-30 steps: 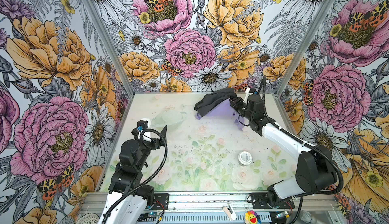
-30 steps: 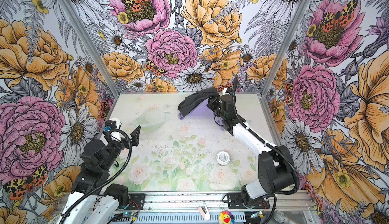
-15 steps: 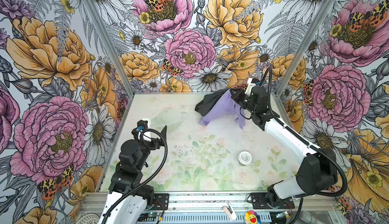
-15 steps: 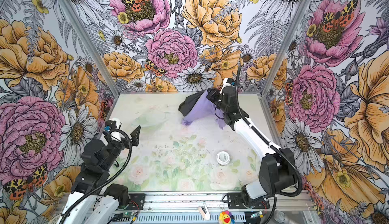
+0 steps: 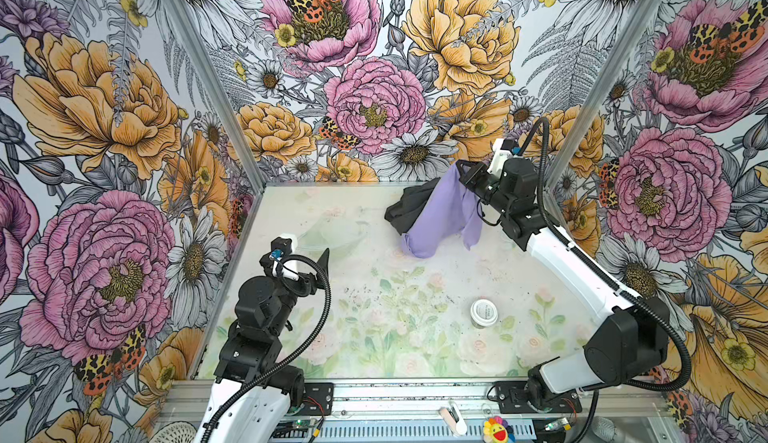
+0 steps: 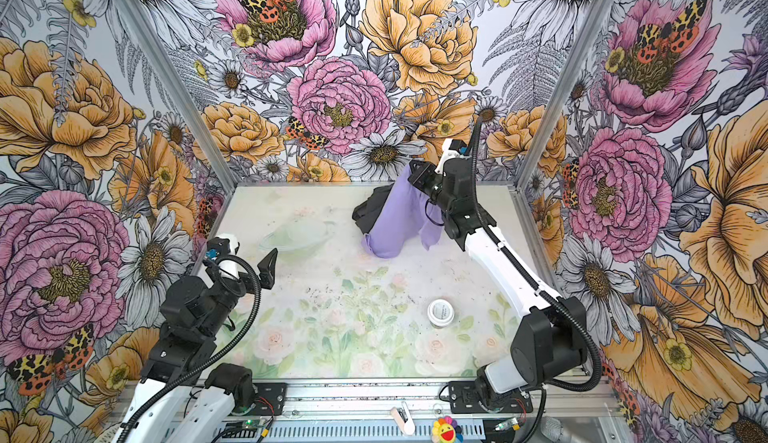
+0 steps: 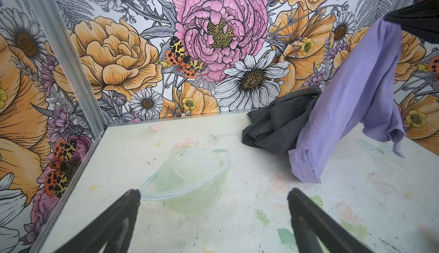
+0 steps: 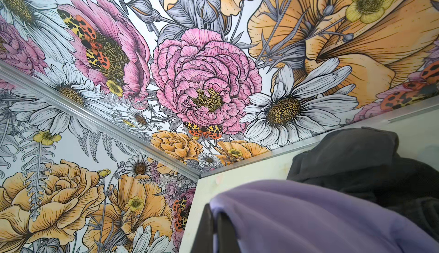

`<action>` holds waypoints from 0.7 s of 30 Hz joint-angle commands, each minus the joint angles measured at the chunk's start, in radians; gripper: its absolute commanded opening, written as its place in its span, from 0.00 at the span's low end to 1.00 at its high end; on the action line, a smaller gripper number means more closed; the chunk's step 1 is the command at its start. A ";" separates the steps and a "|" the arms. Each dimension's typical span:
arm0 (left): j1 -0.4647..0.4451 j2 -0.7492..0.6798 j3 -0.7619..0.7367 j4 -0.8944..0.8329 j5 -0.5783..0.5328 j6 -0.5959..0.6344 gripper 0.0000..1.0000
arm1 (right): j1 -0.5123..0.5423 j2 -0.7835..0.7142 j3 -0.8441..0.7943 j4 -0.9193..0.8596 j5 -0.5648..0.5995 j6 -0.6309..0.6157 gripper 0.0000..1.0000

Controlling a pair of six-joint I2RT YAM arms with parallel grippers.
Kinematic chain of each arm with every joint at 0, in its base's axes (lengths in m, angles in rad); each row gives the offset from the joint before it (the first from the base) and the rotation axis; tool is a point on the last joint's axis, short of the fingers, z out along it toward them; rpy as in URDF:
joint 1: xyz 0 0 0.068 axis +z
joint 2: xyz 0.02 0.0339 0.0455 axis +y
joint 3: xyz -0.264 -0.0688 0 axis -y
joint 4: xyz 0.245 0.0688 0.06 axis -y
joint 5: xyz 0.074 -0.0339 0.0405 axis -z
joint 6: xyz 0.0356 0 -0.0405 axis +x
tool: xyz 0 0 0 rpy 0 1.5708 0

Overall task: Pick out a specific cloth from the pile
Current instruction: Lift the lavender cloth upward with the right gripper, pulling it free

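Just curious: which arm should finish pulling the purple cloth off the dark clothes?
Right. The right gripper is shut on the cloth, held up beside the pile; the left gripper is open, well away.
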 commanded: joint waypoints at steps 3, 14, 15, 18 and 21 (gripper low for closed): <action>-0.010 -0.017 -0.010 -0.001 -0.018 0.019 0.99 | -0.003 -0.053 0.079 0.059 -0.019 -0.042 0.00; -0.010 -0.017 -0.010 -0.001 -0.019 0.021 0.99 | -0.002 -0.067 0.113 0.042 -0.009 -0.071 0.00; -0.010 -0.017 -0.010 -0.001 -0.019 0.020 0.99 | -0.003 -0.070 0.117 0.039 -0.008 -0.075 0.00; -0.009 -0.016 -0.010 -0.001 -0.018 0.020 0.99 | 0.000 -0.081 0.132 0.033 -0.002 -0.084 0.00; -0.011 -0.016 -0.010 -0.001 -0.019 0.021 0.99 | 0.003 -0.091 0.146 0.030 0.001 -0.091 0.00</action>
